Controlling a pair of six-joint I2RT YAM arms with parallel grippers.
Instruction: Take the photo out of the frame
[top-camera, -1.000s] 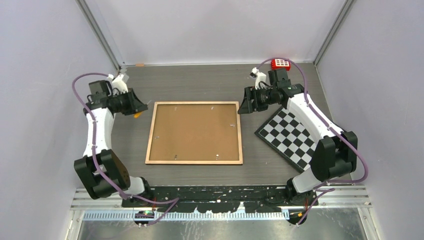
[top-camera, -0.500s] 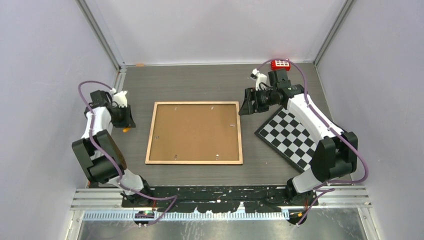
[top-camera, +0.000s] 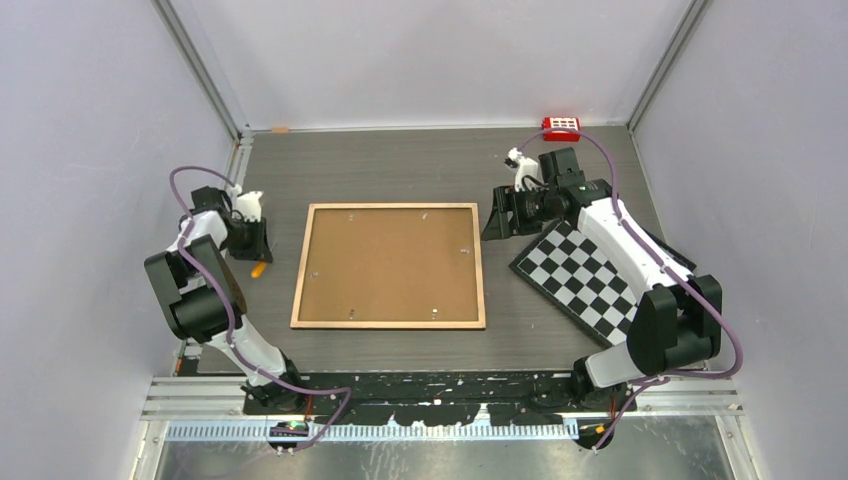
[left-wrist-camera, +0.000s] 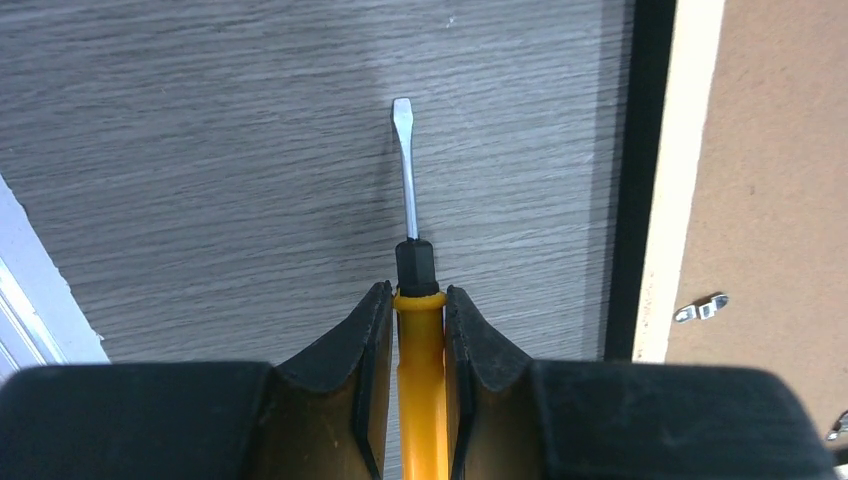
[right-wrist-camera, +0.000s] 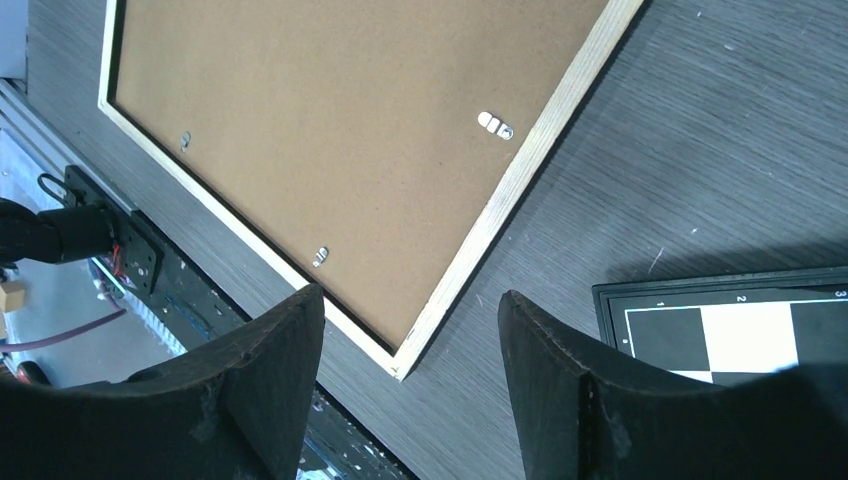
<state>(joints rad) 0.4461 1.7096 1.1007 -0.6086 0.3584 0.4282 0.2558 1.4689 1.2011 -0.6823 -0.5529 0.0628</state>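
The frame (top-camera: 390, 265) lies face down in the middle of the table, showing brown backing board and a pale wood rim. The photo is hidden under that board. Left of the frame, my left gripper (top-camera: 249, 243) is shut on a yellow-handled screwdriver (left-wrist-camera: 421, 350). Its flat blade (left-wrist-camera: 404, 165) points over bare table beside the frame's rim (left-wrist-camera: 680, 150). My right gripper (top-camera: 497, 222) hovers open at the frame's right edge with nothing between its fingers. In the right wrist view that gripper (right-wrist-camera: 410, 295) is above a frame corner (right-wrist-camera: 405, 362).
Small metal tabs (right-wrist-camera: 495, 124) (left-wrist-camera: 702, 308) sit on the backing board. A black-and-white checkerboard (top-camera: 585, 275) lies right of the frame, under the right arm. A red device (top-camera: 561, 127) sits at the back right corner. Pale walls close off the left, right and back sides.
The left arm has moved down, carrying the screwdriver from near the frame's far left corner toward the table's front edge. The right gripper shifted slightly nearer.
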